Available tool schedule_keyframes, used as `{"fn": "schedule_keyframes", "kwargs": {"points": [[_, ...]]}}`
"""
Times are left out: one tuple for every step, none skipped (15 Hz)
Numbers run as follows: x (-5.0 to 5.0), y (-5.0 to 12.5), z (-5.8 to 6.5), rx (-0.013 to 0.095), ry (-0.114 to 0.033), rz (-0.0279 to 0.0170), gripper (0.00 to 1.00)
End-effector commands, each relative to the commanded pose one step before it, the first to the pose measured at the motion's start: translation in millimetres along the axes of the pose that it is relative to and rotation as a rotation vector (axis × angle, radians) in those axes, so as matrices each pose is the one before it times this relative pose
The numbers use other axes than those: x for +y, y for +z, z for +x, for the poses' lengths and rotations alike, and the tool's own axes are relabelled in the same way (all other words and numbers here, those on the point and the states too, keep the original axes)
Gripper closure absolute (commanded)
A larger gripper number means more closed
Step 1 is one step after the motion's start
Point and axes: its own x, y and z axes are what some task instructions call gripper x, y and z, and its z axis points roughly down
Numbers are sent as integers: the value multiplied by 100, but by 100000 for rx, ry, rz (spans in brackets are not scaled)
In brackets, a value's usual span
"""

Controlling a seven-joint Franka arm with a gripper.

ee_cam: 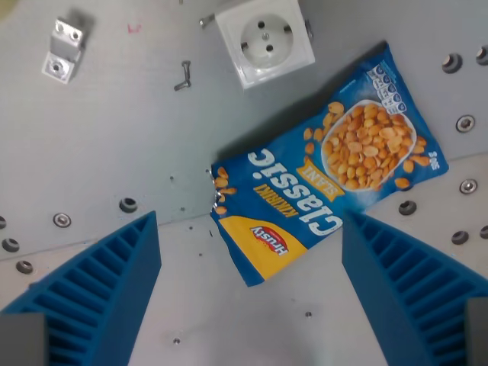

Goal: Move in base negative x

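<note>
The pincer (248,305) is hanging released over the table (137,145), its two blue ribbed fingers (99,297) spreading wide apart at the bottom of the wrist view, one at the wrist view's left and one at the wrist view's right, gripping nothing. Between the fingers and a little above them, a blue snack bag (320,171) is lying flat on the grey surface, tilting diagonally, with the word "Classic" reading upside down and a bowl of golden kernels printed toward its upper right end. Its lower yellow corner is reaching into the gap between the fingers without touching either; the right finger is sitting just beside the bag's lower edge. Above the bag, near its top edge, a white wall socket (264,42) is resting on the table. Just left of the socket a small bent screw (182,77) is lying, and well apart, at the upper left, a small metal bracket (63,50) is sitting. Bolt heads (465,123) are dotting the table along the right side and the lower left.
</note>
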Motion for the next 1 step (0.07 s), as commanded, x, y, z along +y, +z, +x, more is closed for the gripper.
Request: {"fn": "schedule_keyframes", "kwargs": {"points": [[1017,198,-2572,10083,-1423,569,0]]}}
